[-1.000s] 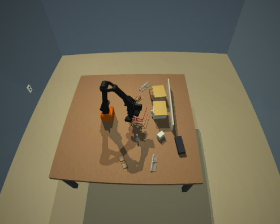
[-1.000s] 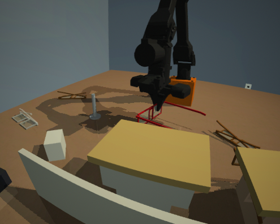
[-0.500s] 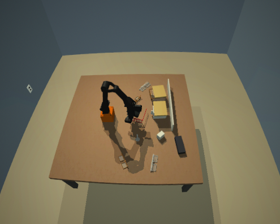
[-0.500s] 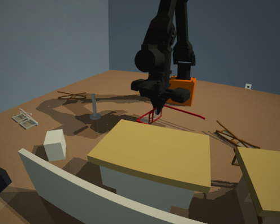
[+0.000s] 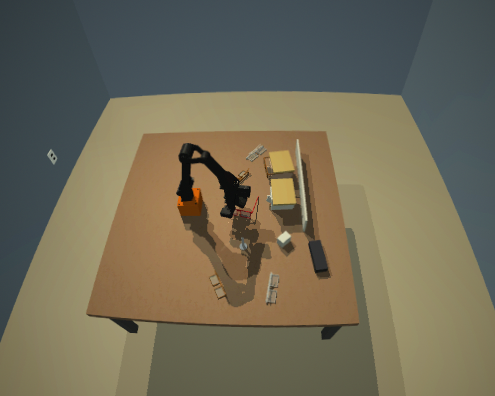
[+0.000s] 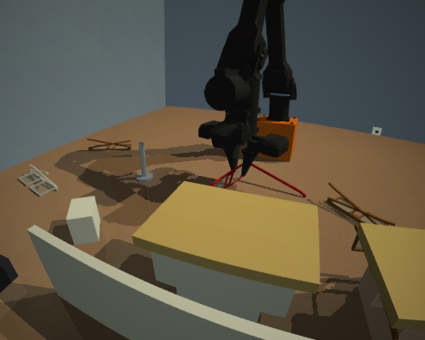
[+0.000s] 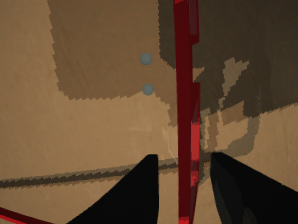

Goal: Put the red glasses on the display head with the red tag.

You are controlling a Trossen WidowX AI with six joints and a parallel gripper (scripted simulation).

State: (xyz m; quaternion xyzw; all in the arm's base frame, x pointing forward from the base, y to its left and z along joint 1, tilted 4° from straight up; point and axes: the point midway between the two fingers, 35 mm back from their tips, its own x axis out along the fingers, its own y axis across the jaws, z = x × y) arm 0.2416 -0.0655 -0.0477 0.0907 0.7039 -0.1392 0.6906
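The red glasses [image 5: 255, 204] [image 6: 278, 180] [image 7: 184, 100] are tilted low over the table in front of the near display head [image 5: 283, 191] [image 6: 239, 232]. Whether they touch the table cannot be told. My gripper [image 5: 235, 206] [image 6: 239, 172] [image 7: 184, 163] is slightly open. The red frame runs between its fingertips, with a gap on each side in the wrist view. The other display head [image 5: 281, 162] [image 6: 406, 270] has brown glasses at its face. Both heads have flat yellow tops. The red tag is not visible, so which head bears it cannot be told.
A grey post [image 5: 243, 245] [image 6: 143, 160] and a white block [image 5: 284, 239] [image 6: 84, 221] stand beside the near head. A white panel [image 5: 302, 185] [image 6: 80, 283] runs behind both heads. A black box [image 5: 318, 256] and several brown and white glasses lie around.
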